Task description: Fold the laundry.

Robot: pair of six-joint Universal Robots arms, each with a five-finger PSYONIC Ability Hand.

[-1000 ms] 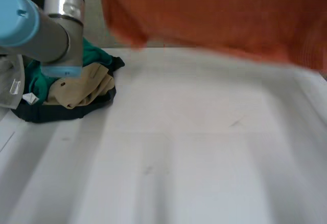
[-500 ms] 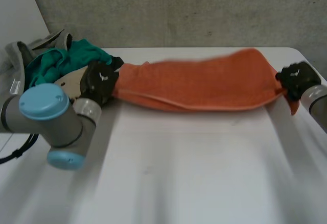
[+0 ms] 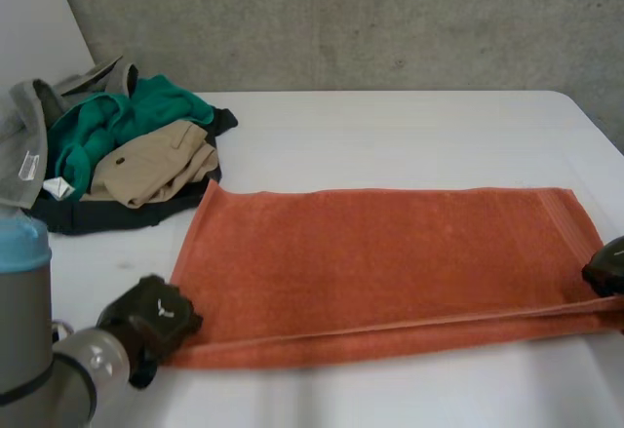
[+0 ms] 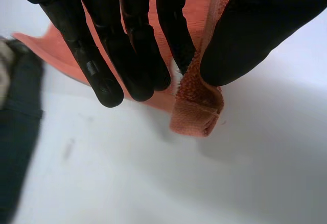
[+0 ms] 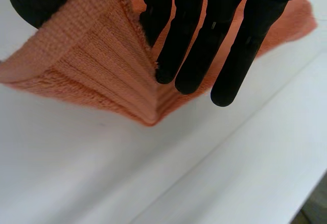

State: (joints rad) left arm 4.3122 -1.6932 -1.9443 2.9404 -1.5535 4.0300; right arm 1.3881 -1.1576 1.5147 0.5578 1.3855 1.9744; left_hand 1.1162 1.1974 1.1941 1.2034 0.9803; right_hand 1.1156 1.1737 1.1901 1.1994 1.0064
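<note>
Seemingly a lab: concrete wall; white table.

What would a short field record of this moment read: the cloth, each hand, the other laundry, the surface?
cloth: orange towel, spread flat with its long side across the table
left hand: left hand at the towel's near left corner, pinching it between thumb and fingers
right hand: right hand at the towel's near right corner, cloth held between thumb and fingers
other laundry: pile of clothes in green, tan, dark and grey, at the far left, apart from the towel
surface: white table
</note>
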